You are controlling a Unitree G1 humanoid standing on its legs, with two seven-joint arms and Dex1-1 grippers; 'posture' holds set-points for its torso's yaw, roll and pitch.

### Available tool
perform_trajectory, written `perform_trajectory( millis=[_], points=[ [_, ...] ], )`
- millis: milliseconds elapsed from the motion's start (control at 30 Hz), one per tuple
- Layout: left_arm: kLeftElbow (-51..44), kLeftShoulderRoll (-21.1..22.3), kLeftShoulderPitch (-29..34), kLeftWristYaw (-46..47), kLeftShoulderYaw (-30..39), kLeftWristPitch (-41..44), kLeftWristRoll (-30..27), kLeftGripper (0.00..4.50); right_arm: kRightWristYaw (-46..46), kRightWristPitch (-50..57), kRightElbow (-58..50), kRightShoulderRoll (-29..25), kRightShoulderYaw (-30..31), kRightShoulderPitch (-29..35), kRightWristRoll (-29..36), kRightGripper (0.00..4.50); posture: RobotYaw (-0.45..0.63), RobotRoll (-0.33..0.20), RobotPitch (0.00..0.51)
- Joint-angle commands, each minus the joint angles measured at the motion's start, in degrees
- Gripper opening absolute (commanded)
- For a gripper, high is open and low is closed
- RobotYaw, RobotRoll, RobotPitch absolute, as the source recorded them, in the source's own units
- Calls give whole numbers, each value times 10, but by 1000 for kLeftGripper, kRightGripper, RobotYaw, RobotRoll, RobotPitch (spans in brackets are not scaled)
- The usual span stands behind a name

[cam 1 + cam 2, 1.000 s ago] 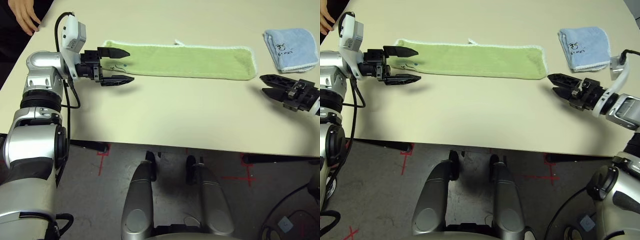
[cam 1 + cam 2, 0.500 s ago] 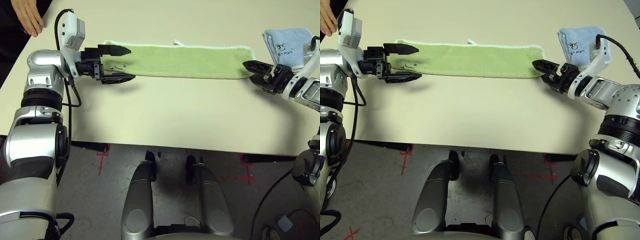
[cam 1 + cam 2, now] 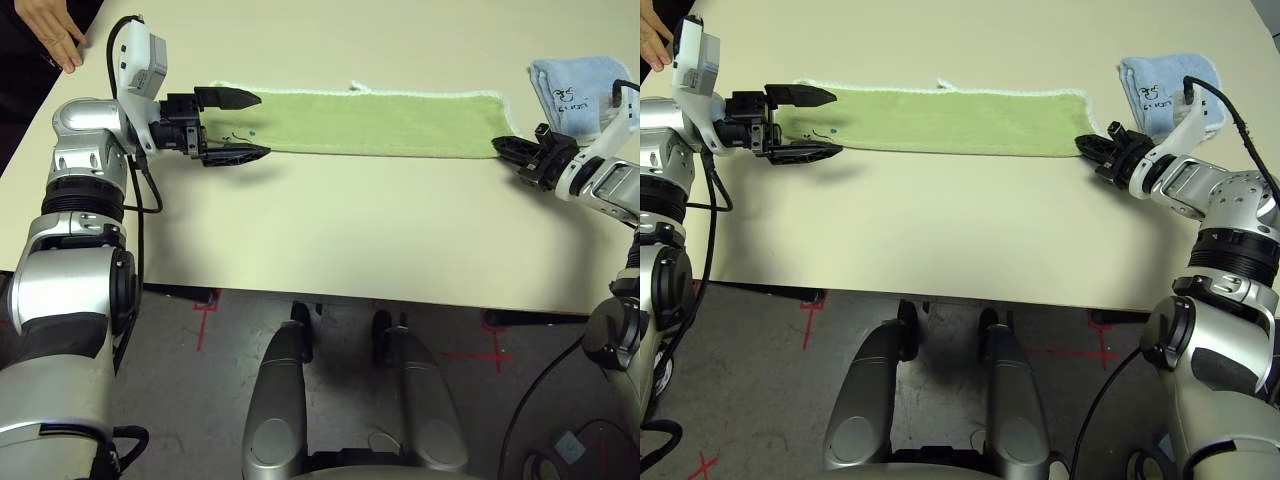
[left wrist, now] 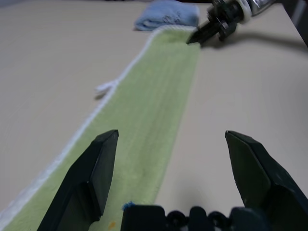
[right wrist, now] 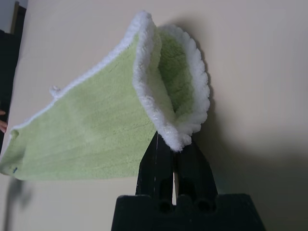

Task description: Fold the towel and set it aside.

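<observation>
Above the towel's [image 3: 360, 123] 9 o'clock end, L gripper [image 3: 235, 126] had jaws wide apart, one finger over the strip, the other by its near edge, prob lined up to pinch. Towel lay flat as a long strip at table's [image 3: 330, 240] 12 o'clock. R gripper [image 3: 1092, 148] was clamped on its 3 o'clock end, hem bunched, just beside blue cloth [image 3: 583, 95].

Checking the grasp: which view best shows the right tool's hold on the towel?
The right wrist view: the right tool is shut on the towel corner. Both eye views show that pinch small; the left wrist view shows it far off.
</observation>
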Motion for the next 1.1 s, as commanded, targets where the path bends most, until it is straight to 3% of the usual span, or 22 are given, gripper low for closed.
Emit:
perform_trajectory(
  millis=[33, 200, 567, 767, 1100],
  points=[
    [-1, -6, 12, 21, 15, 13, 1, 4500, 23, -43, -9, -11, 7, 22, -10, 39, 37, 0, 371],
    [2, -11, 14, 35, 23, 10, 6, 4500, 126, -100, -14, -45, 76, 38, -35, 39, 49, 0, 371],
    [53, -42, -13, 98, 23, -30, 41, 4500, 162, -133, 26, -58, 92, 23, -51, 39, 50, 0, 360],
    [67, -45, -24, 83, 19, -39, 52, 4500, 196, -146, 32, -70, 106, 19, -61, 39, 46, 0, 360],
    [76, -36, -30, 25, 16, -46, 66, 4500, 364, -275, -15, -109, 160, 35, -88, 39, 24, 0, 354]
  ],
)
